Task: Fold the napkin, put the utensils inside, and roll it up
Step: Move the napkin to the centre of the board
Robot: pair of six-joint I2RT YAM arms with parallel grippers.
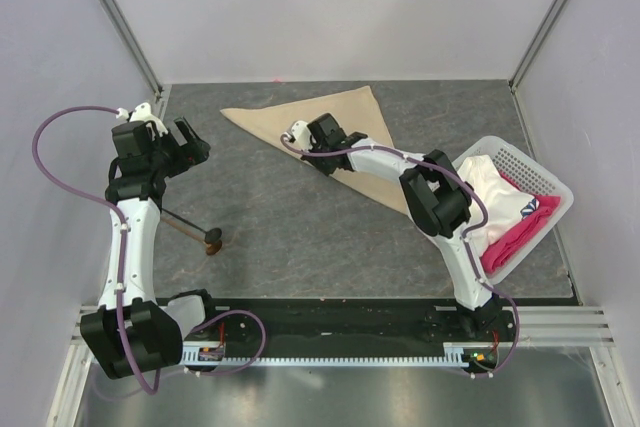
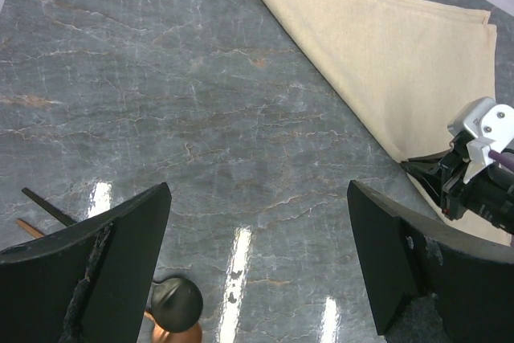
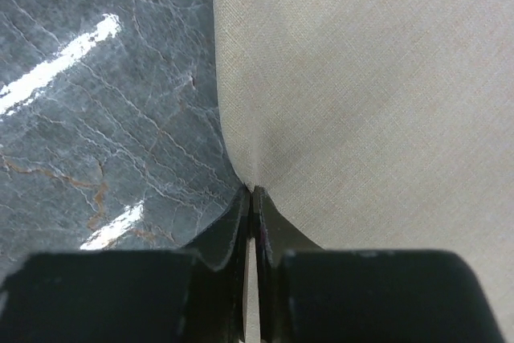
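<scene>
The beige napkin [image 1: 340, 122] lies folded into a triangle at the back middle of the table. My right gripper [image 1: 318, 155] is shut on its near folded edge, and the wrist view shows the closed jaws [image 3: 253, 194] pinching the cloth [image 3: 369, 94] just above the table. The two utensils, one dark and one brown, each a thin handle with a small rounded head, lie on the table at the left. My left gripper [image 1: 178, 147] hangs above the table behind them, open and empty [image 2: 257, 263]. The utensil heads show by the left finger, and the napkin [image 2: 385, 46] at the upper right.
A white mesh basket [image 1: 560, 187] stands at the right edge, holding a white cloth [image 1: 490, 187] and a pink-red cloth [image 1: 520, 232]. Grey walls close in the left, back and right sides. The dark marbled tabletop [image 1: 300, 237] lies between the arms.
</scene>
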